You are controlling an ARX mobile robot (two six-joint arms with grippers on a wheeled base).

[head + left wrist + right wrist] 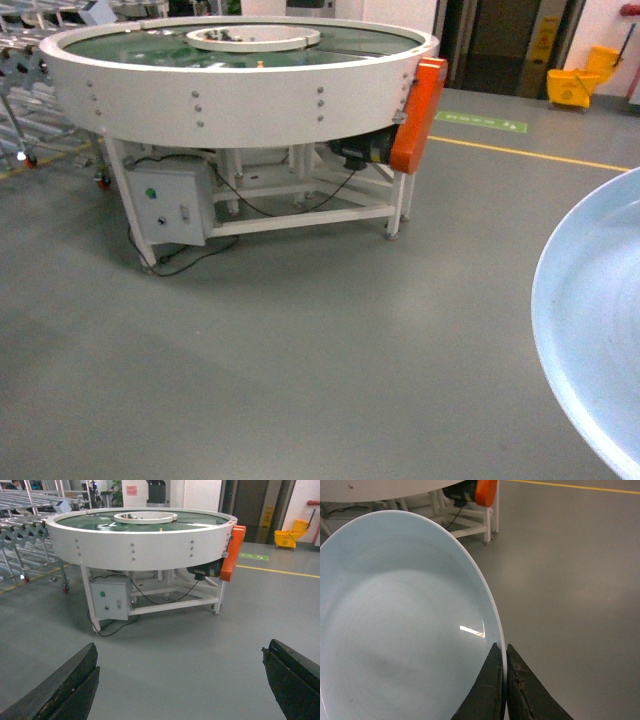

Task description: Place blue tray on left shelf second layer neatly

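Pinched at its rim between the two dark fingers of the right gripper (505,680), the blue tray (400,625) fills most of the right wrist view, held above the grey floor (570,580); the fingers are pressed close together with only the thin rim between them. From the head camera the same tray (595,320) shows as a pale curved edge, well apart from the round white conveyor table (240,90) and to its right.

Left gripper (180,680) is spread wide, its two black fingers at the lower corners of the left wrist view with nothing but floor between them.

Beyond them stands the conveyor table, its green top ringed by a white wall. An orange motor cover (418,115) hangs on the table's right side, a grey control box (172,205) is fixed under its left side, and black cables trail from the box to the floor. Left of the table, a background rack (27,522) shows as shiny steel rails with rollers. A yellow mop bucket (580,78) stands far behind the table to the right, near a yellow floor line (530,152).
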